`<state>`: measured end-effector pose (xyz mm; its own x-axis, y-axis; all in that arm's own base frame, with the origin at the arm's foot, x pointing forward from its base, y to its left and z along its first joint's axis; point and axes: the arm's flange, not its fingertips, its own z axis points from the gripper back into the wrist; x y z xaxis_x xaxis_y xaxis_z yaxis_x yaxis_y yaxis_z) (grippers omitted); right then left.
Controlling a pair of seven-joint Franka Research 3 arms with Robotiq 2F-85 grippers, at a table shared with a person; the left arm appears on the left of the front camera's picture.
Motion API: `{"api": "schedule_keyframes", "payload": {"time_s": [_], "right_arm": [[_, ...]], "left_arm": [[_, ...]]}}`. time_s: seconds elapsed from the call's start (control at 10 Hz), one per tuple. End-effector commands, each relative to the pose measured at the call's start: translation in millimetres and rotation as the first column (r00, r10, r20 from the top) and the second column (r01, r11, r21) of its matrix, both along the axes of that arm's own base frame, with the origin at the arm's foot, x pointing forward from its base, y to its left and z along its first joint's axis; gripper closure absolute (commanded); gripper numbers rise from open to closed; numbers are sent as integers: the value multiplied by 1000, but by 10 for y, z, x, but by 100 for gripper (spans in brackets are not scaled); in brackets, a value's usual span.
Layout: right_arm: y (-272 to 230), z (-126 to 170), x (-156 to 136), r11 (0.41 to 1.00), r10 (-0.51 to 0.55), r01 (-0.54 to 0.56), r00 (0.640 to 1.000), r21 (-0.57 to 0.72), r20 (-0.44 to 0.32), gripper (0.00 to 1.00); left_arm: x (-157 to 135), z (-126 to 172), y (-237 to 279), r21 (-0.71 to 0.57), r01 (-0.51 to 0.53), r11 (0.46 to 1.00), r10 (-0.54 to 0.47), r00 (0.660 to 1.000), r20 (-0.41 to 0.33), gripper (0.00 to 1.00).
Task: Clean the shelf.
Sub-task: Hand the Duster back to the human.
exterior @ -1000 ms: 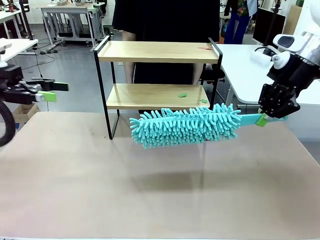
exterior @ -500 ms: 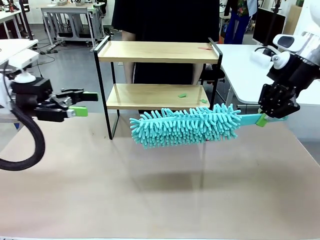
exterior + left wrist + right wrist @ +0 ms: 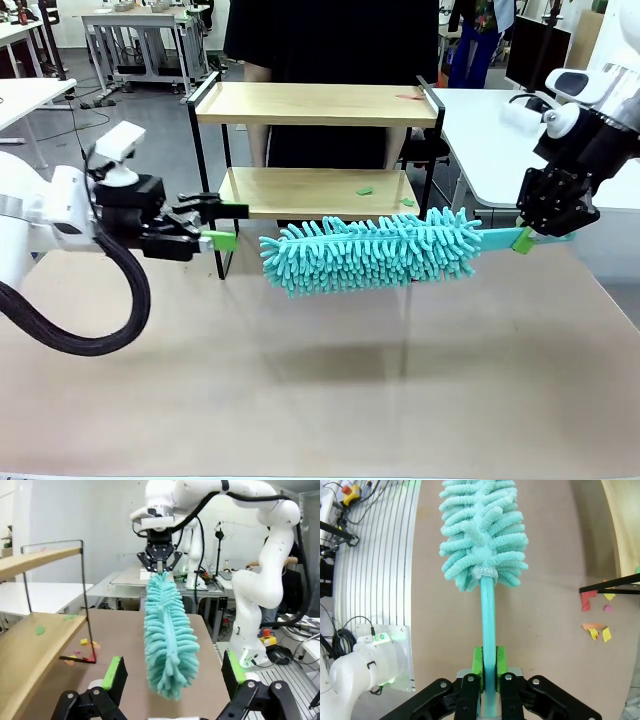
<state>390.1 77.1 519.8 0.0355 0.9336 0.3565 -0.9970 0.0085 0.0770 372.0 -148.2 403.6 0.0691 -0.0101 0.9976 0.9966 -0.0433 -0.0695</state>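
- Landmark: the shelf [image 3: 315,160], standing at the far side of the brown table [image 3: 300,380], a person behind it.
- Right gripper [image 3: 524,240] off the shelf's right end, fingers clamped on the duster's handle [image 3: 488,630]. No shift over the last second.
- Teal duster [image 3: 370,250] hangs level in front of the shelf's lower board, clear of the table.
- Left gripper [image 3: 228,225], jaws spread and empty, has swept in from far out on the left; now just beside the shelf's front-left leg.
- Paper scraps [image 3: 364,190] lie on the lower board; a red one on the top board's right end; more on the table by the shelf's foot [image 3: 597,630].
- Reading: left arm looks set to grip the duster's head end. Dusting not yet begun.
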Motion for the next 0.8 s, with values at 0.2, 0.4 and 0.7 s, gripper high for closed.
{"api": "schedule_keyframes", "payload": {"time_s": [0.2,0.4,0.7], "right_arm": [[-5,4,-1,1000,-2,2,1000,19,7,87],[-5,4,-1,1000,-2,2,1000,19,7,87],[-5,4,-1,1000,-2,2,1000,19,7,87]], "left_arm": [[-15,-61,-118,-5,20,1000,-20,1000,-17,0],[-15,-61,-118,-5,20,1000,-20,1000,-17,0],[8,-186,-309,20,-30,999,30,1000,7,0]]}}
